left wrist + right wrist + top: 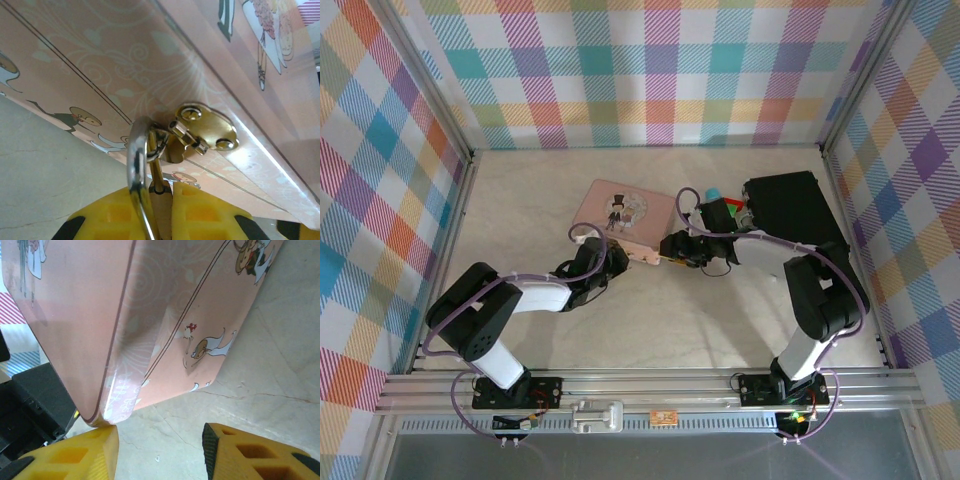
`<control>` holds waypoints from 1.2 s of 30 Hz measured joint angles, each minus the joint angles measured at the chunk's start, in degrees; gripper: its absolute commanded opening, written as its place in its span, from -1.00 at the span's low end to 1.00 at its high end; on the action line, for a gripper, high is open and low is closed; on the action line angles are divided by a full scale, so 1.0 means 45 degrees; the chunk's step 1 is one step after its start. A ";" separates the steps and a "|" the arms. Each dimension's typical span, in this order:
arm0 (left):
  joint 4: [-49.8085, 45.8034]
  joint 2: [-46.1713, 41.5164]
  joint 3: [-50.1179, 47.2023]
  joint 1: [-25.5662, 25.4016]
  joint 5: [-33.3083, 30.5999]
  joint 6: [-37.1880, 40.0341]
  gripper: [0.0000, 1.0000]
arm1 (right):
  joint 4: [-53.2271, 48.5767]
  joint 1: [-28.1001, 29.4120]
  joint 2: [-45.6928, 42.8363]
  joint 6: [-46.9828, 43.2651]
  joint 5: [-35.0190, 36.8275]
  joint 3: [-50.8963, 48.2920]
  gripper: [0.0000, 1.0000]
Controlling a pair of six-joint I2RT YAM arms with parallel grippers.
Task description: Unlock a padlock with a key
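Showing tiny brass-gold padlock (160, 202), shackle (135, 165) through brass hasp (205, 127) of pink rectangular picture tin (150, 60), clamped tight by the left gripper (162, 196); right gripper (160, 440) spread apart beside the tin's corner.

Right tool (159, 437) jaws apart beneath pink tin (165, 315) corner.

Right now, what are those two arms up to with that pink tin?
The left gripper is clamped on a tiny brass padlock. The padlock's silver shackle hooks through the brass hasp on the pink picture tin. The right gripper sits by a corner of the tin, with its jaws open and nothing between them. The padlock has not yet come off the tin.
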 measured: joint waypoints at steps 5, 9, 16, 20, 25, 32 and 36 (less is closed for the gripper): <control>-0.0296 0.0228 0.0024 -0.0024 -0.0044 -0.0049 -0.22 | -0.0389 0.0000 -0.0126 -0.0384 0.0495 0.0015 0.03; -0.0661 0.0053 0.0000 -0.0083 -0.0121 -0.0024 0.15 | -0.0505 0.0000 -0.0306 -0.0505 0.0758 0.0015 0.13; -0.1885 -0.2113 -0.0189 0.0107 -0.0534 0.0136 0.37 | -0.0690 0.0024 -0.0515 -0.0656 0.1341 0.0588 0.44; -0.2463 -0.3211 -0.0389 0.0529 -0.0675 0.0355 0.40 | -0.0593 0.0024 0.0117 -0.0646 0.1486 0.1593 0.46; -0.2948 -0.4284 -0.0908 0.1098 -0.0763 0.0408 0.43 | -0.0534 0.0024 0.1569 -0.0709 0.1710 0.3007 0.43; -0.3322 -0.5090 -0.1428 0.1428 -0.0763 0.0364 0.43 | -0.0986 0.0024 0.4153 -0.1370 0.2064 0.6178 0.40; -0.2968 -0.5042 -0.1851 0.1496 -0.0384 0.0311 0.40 | -0.1243 0.0024 0.4959 -0.2045 0.2361 0.7655 0.40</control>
